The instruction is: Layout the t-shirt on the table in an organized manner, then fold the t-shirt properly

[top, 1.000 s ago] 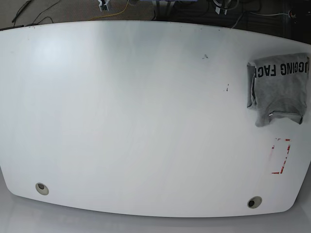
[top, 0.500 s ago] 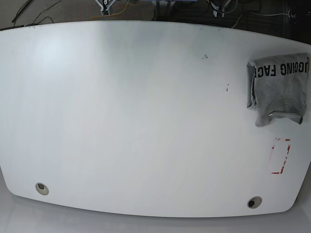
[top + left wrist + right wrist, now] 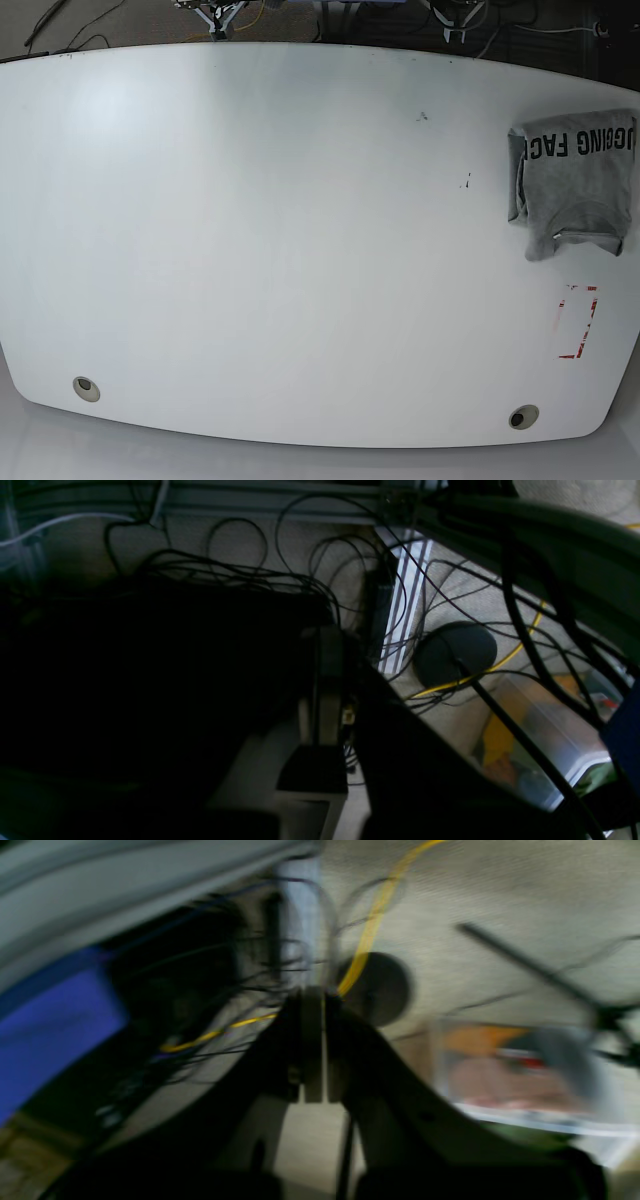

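Where pad meets pad on the left gripper (image 3: 324, 645), shows no gap and no cloth; likewise on the right gripper (image 3: 313, 1005), shut on nothing and blurred as if mid-swing. Beyond both, looks down on carpet and tangled black cables (image 3: 250, 570), off the work surface entirely. Farther out, in the base view, finds the heather-grey short-sleeved cotton t-shirt with black block lettering (image 3: 575, 180) folded into a compact packet at the right edge of the frame, lying on the large glossy white tabletop (image 3: 300, 250), just above the red rectangular outline mark (image 3: 578, 322). Compared with a second ago, registers only small shifts of arm parts past the top edge; shirt unmoved. Suggests folding finished and arms parked.
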